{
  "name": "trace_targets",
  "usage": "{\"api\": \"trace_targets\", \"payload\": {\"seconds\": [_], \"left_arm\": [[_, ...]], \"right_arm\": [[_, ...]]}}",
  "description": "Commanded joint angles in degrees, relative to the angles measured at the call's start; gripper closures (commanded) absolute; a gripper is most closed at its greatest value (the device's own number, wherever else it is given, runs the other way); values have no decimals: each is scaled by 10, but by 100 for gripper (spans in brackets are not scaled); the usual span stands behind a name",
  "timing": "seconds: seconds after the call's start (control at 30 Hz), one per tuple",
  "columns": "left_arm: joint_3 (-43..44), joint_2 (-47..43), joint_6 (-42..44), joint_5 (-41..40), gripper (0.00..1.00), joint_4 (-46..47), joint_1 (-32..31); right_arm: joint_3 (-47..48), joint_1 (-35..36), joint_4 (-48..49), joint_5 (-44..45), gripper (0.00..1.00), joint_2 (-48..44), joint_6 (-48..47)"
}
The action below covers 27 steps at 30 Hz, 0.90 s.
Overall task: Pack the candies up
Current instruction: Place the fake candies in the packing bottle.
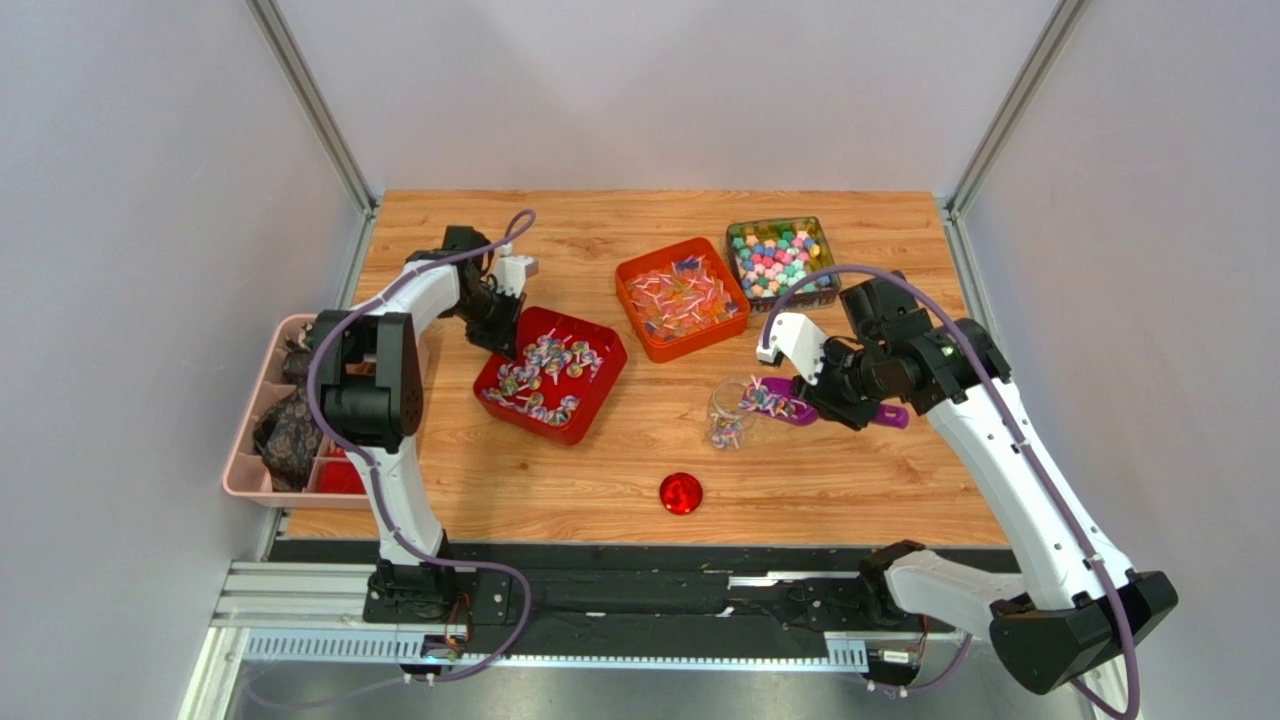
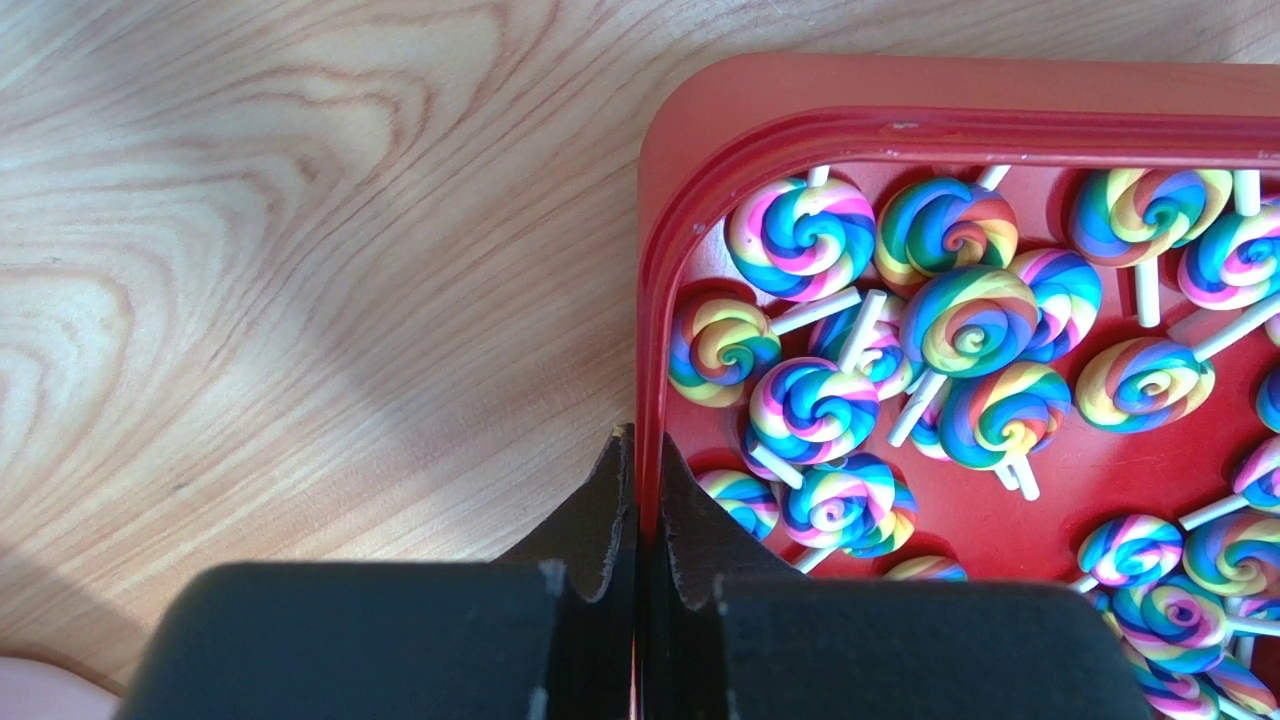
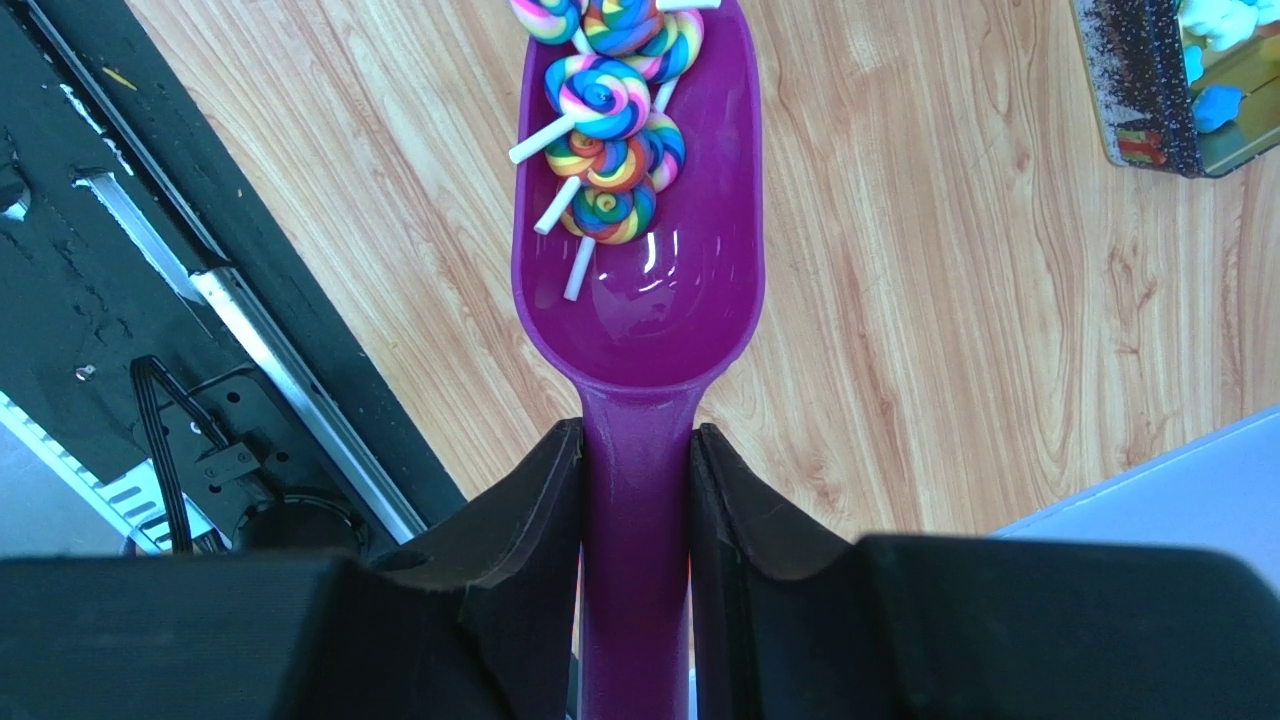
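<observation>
Left hand (image 2: 642,495) is clamped on the rim of the red tray (image 2: 649,300), seemingly to steady it, while the right hand (image 3: 637,495) grips the purple scoop (image 3: 639,323), tipping its candies (image 3: 609,150) toward the clear jar (image 1: 732,413) mid-counter.

A small round red lid (image 1: 681,492) lies alone on the wooden desk (image 1: 902,495), near the front edge. A red tray (image 1: 613,368) sits left of centre. An orange tray (image 1: 634,312) lies behind it to the right, with a glittery green box (image 1: 774,224) just beside that. A pink divided bin (image 1: 229,477) sits at the desk's left edge.
</observation>
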Motion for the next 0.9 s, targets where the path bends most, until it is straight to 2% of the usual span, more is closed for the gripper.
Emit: {"api": "trace_targets", "payload": {"seconds": [0.0, 0.87], "left_arm": [[3, -39, -4, 49, 100, -4, 4], [8, -37, -7, 52, 100, -5, 4]], "right_arm": [[34, 8, 0, 9, 100, 6, -6], [51, 31, -19, 28, 100, 33, -13]]}}
